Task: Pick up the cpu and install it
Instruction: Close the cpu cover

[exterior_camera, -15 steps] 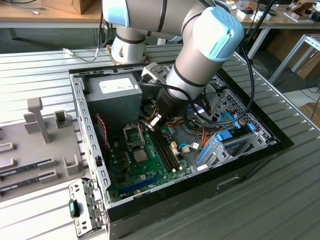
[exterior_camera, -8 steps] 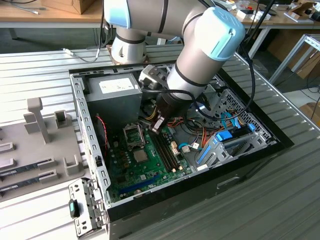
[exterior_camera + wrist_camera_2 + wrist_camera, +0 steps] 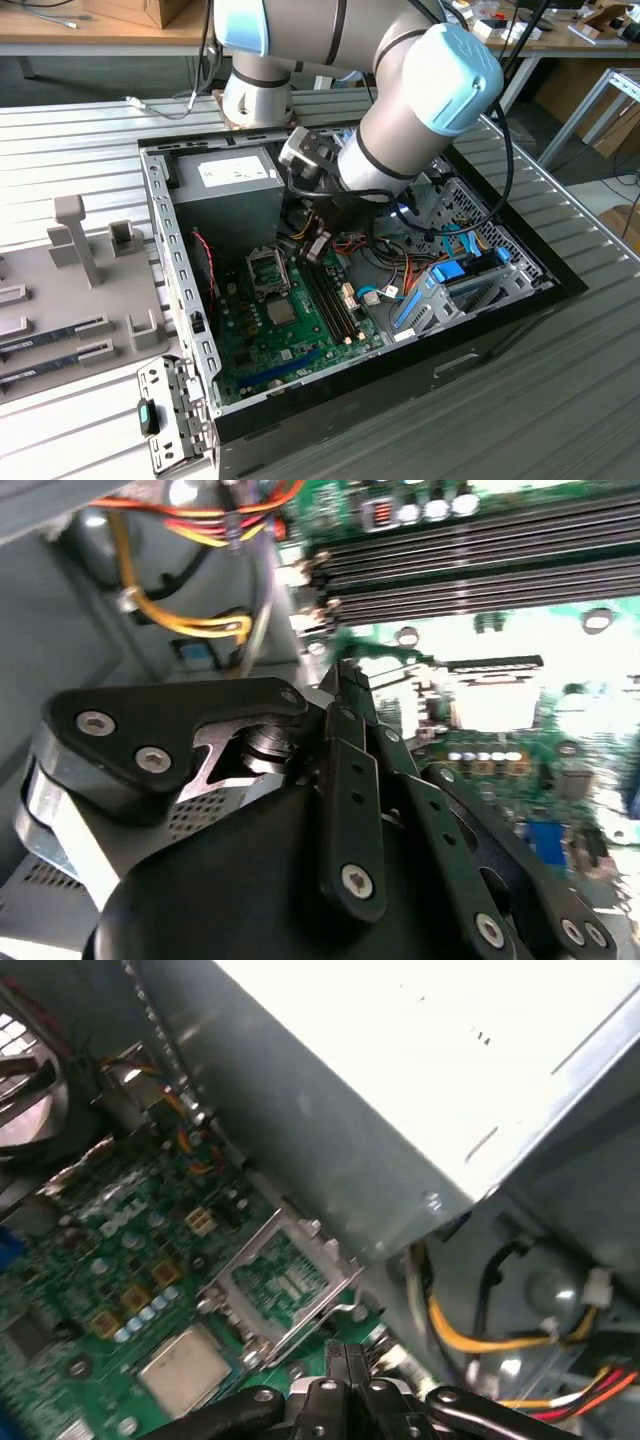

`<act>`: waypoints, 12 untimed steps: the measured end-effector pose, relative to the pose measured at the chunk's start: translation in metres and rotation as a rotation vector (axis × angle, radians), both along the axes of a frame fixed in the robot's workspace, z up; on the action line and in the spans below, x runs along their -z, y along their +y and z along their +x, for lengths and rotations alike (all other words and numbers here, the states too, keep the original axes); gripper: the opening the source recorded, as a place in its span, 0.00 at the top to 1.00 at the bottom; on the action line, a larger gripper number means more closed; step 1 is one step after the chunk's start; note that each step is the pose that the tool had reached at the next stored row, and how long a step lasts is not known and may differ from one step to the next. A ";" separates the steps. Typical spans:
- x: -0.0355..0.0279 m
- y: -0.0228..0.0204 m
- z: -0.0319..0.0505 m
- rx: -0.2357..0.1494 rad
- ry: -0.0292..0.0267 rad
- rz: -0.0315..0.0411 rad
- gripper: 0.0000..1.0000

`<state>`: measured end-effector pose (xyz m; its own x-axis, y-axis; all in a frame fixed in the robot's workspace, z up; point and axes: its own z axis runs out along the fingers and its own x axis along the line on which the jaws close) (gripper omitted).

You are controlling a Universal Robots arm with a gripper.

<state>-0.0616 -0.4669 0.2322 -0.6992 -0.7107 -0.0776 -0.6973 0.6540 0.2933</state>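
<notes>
The open computer case (image 3: pixel 180 260) lies on its side. The grey power supply (image 3: pixel 225 195) sits at its back corner, and the green motherboard (image 3: pixel 260 345) covers its floor. The socket (image 3: pixel 268 268) stands open near the power supply, its metal frame swung back from the bed.

The cpu (image 3: pixel 281 312) lies flat in the socket just beside the opened frame, on the side away from the power supply. It is square, so it has no long axis.

The gripper (image 3: pixel 314 248) hangs above the board close to the power supply edge, over the memory slots (image 3: pixel 330 295). In the first wrist view its fingers (image 3: pixel 337 1365) are pressed narrow with nothing between them. From them the cpu (image 3: pixel 185 1368) lies apart, off to the exterior view's left and towards its bottom edge — the socket's frame is nearer.
</notes>
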 end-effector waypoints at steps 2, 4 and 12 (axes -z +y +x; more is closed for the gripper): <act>0.0002 -0.0009 0.0009 0.000 0.0002 0.0749 0.89; 0.0019 -0.0009 0.0101 0.000 0.0016 0.1014 0.89; 0.0040 -0.0009 0.0118 -0.002 -0.0397 0.1051 0.89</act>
